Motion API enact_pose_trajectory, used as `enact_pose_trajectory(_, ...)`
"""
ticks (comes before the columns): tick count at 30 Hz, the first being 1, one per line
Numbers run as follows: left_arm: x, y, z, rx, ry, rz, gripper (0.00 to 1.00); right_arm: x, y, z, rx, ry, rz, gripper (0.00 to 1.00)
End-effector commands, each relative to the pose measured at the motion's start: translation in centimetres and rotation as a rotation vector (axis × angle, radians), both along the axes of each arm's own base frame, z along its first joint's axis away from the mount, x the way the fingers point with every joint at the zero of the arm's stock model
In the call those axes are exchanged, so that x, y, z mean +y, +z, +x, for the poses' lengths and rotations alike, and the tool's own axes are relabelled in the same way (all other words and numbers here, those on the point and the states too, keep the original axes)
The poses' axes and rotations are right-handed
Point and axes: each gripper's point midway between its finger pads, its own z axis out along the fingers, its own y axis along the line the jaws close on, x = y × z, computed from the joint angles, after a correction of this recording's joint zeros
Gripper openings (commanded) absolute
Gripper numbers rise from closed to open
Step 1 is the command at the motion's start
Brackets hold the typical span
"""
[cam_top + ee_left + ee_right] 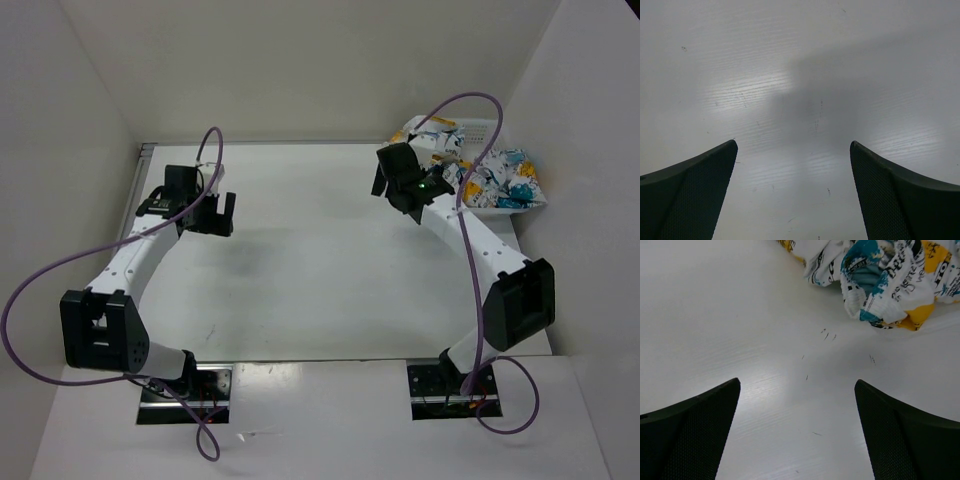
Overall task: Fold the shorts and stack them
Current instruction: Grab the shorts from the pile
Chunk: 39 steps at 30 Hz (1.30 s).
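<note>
White table (320, 260) from overhead: I see the shorts (508, 182) crumpled at the far right corner, lying in a mesh basket (482, 127). My left gripper (212, 212) hangs at far left, and my right gripper (393, 188) is near the shorts. Left wrist: jaws spread above the tabletop. Right wrist: jaws spread, with the shorts lying ahead, untouched.
</note>
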Motion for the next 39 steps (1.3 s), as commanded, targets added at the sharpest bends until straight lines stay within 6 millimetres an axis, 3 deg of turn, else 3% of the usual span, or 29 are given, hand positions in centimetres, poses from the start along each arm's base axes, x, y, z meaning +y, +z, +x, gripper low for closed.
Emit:
enact_pose_trajectory(1,-0.7,0.3,0.4,-0.008,-0.027,-0.025,1.0,-1.3,4.4,0.6,-0.122,-0.112,-0.012,1.0)
enact_pose_trajectory(2,-0.7,0.3,0.4,-0.008,-0.027,-0.025,1.0,-0.1,4.9,0.9,-0.127,-0.041,0.027,1.0)
enact_pose_trajectory(4,-0.7,0.3,0.4,-0.008,-0.027,-0.025,1.0,-0.5,6.1,1.6,-0.153,0.018,0.068,1.0)
enact_pose_trajectory(5,-0.7,0.3,0.4,-0.008,-0.027,-0.025,1.0,-1.0,6.7,2.1,-0.161,0.023,0.098,1.0)
enact_pose_trajectory(6,-0.7,0.3,0.4,-0.008,-0.027,-0.025,1.0,-2.6,6.8,2.8,-0.148,0.0,0.152,1.0)
enact_pose_trajectory(11,-0.9,0.3,0.4,-0.008,-0.034,-0.033,1.0,-7.7,4.1,4.7,-0.069,-0.109,0.2,1.0)
enact_pose_trajectory(13,-0.9,0.0,0.4,0.001,-0.034,-0.033,1.0,-9.6,2.7,5.2,-0.034,-0.155,0.217,0.95)
enact_pose_trajectory(15,-0.9,0.0,0.4,0.002,-0.034,-0.033,1.0,-9.9,1.6,6.1,-0.015,-0.145,0.249,0.92)
enact_pose_trajectory(21,-0.9,-0.2,0.4,0.014,-0.034,-0.032,1.0,-11.6,-1.3,8.6,0.033,-0.171,0.273,0.7)
enact_pose_trajectory(22,-0.9,-0.3,0.2,0.023,-0.033,-0.032,1.0,-11.6,-1.0,9.0,0.024,-0.17,0.274,0.65)
enact_pose_trajectory(25,-0.9,-0.3,0.2,0.023,-0.033,-0.032,1.0,-11.6,-0.6,9.1,0.015,-0.169,0.275,0.4)
enact_pose_trajectory(26,-0.9,-0.3,0.2,0.023,-0.033,-0.032,1.0,-11.6,0.7,9.4,-0.022,-0.163,0.278,0.23)
enact_pose_trajectory(29,-1.1,-0.3,0.2,0.024,-0.04,-0.04,1.0,-11.7,3.3,9.9,-0.079,-0.169,0.285,0.0)
enact_pose_trajectory(33,-1.3,0.3,0.5,0.01,-0.048,-0.05,1.0,-11.1,9.6,10.2,-0.209,-0.134,0.302,0.0)
enact_pose_trajectory(36,-1.9,1.4,1.0,-0.016,-0.069,-0.074,1.0,-7.9,16.9,10.3,-0.349,-0.007,0.325,0.0)
enact_pose_trajectory(37,-2.2,2.3,1.3,-0.03,-0.082,-0.089,1.0,-6.0,21.0,10.6,-0.43,0.072,0.343,0.0)
enact_pose_trajectory(38,-2.2,2.8,1.6,-0.044,-0.083,-0.089,1.0,-4.8,27.5,10.1,-0.572,0.137,0.366,0.0)
enact_pose_trajectory(39,-2.5,3.4,1.8,-0.059,-0.094,-0.102,1.0,-3.5,25.4,11.0,-0.509,0.174,0.369,0.0)
